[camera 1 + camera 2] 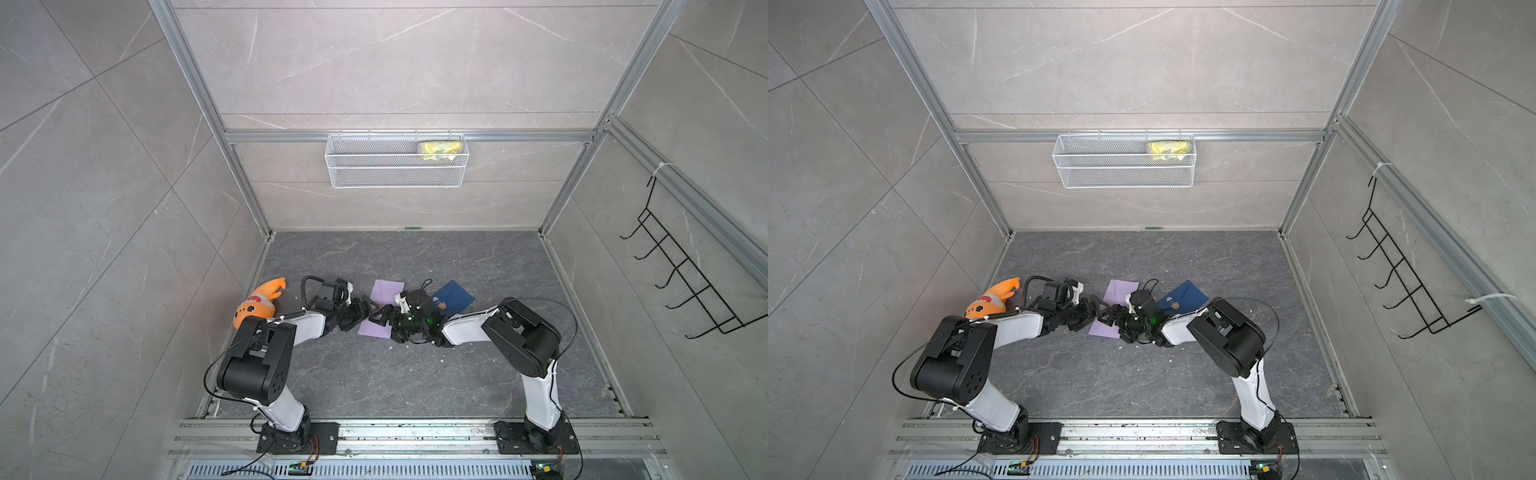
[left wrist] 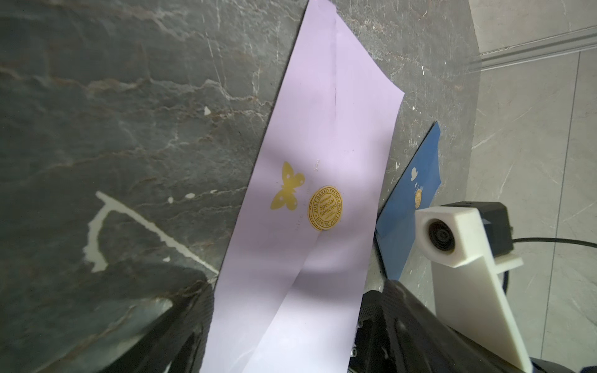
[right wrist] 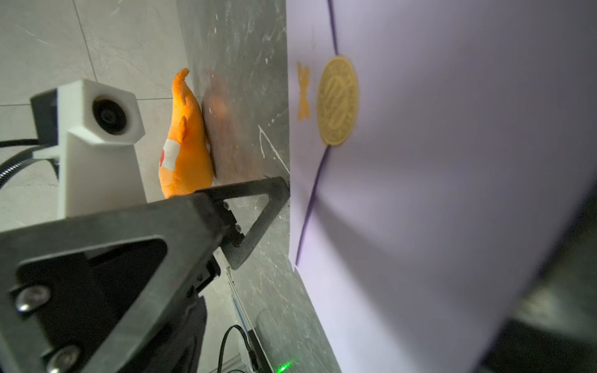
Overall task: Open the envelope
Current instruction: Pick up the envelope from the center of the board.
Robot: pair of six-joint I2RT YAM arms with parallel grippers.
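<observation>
Envelope: flat lilac paper, round gold seal | left gripper: jaws spread, straddling it | right gripper: grip unclear

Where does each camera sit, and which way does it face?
Both top views: above the arm bases, looking down at the floor; left arm and right arm show.
Left wrist: faces across the lilac envelope; left pincer shows.
Right wrist: faces across it toward the orange plush; right pincer shows.
Shared: both wrist views show the gold sticker.
</observation>
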